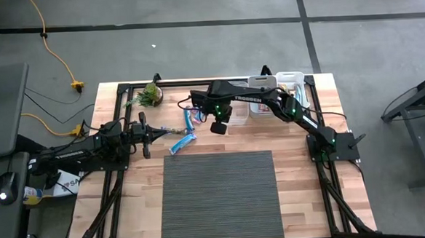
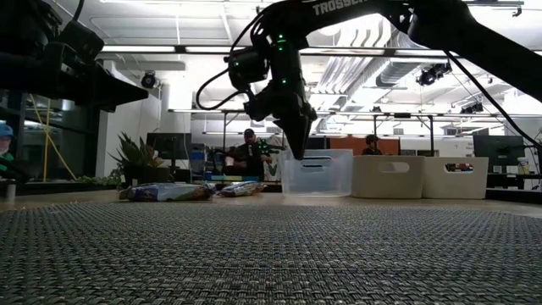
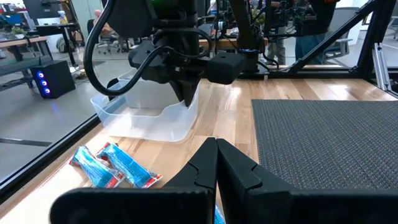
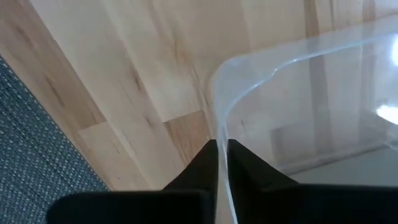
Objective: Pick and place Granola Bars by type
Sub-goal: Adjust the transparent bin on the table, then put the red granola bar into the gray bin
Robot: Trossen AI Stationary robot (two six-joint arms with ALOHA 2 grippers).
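Two bars (image 1: 186,131) lie near the bench's back edge, left of the clear bin (image 3: 149,115). They look light, flat and crinkly-slick; best pinched across the middle. Right fingers (image 2: 302,144) hang nearly closed, empty, at the bin's corner; left fingers (image 3: 217,163) closed, empty.

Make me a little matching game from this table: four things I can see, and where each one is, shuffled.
Things:
1. potted plant
2. woven mat
3. right gripper
4. blue granola bars

Places:
A. on the bare wood, near the left gripper
B. far corner on the left arm's side
C. at the rim of a clear bin
D. middle of the table's near half

Pairs: 1-B, 2-D, 3-C, 4-A
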